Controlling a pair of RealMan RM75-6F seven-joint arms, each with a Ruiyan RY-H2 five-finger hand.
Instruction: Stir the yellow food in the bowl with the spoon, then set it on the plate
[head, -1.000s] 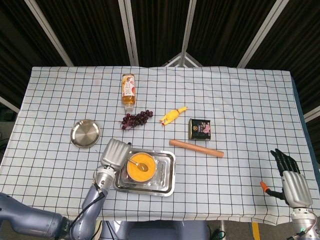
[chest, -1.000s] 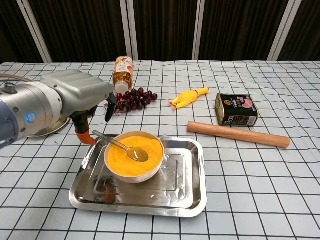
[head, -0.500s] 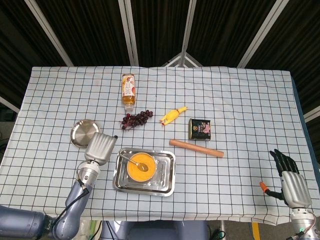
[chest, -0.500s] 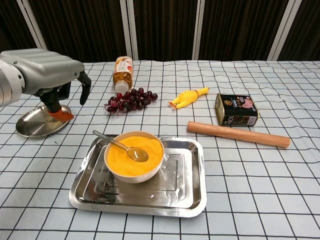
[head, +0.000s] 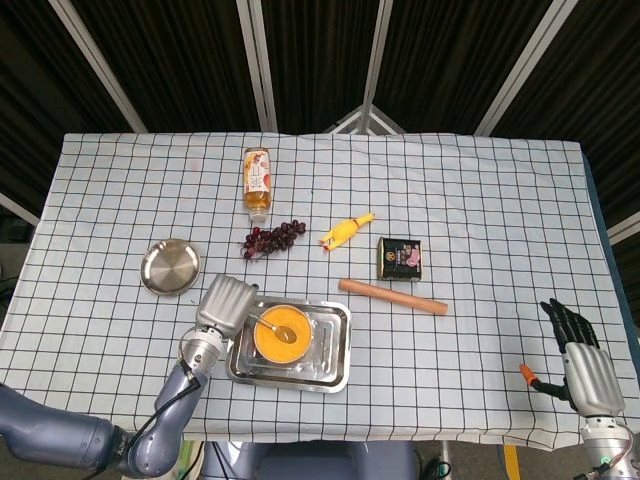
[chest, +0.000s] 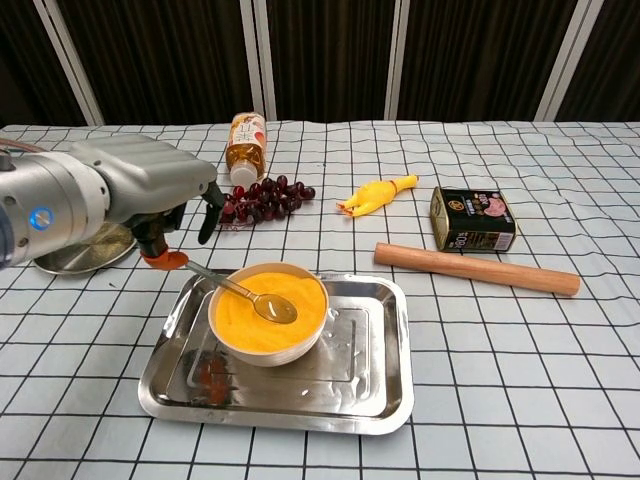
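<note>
We see one spoon in one bowl of yellow food, one plate, and two empty hands, left and right, fingers apart.

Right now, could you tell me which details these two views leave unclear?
- Whether the left hand touches the spoon handle: chest view, the hand covers the handle's end; head view too small.
- Right hand: outside the chest view; in the head view its wrist is cut off by the bottom edge.
- Plate: chest view, mostly behind the left hand.
- Can label: print too small in both views.
</note>
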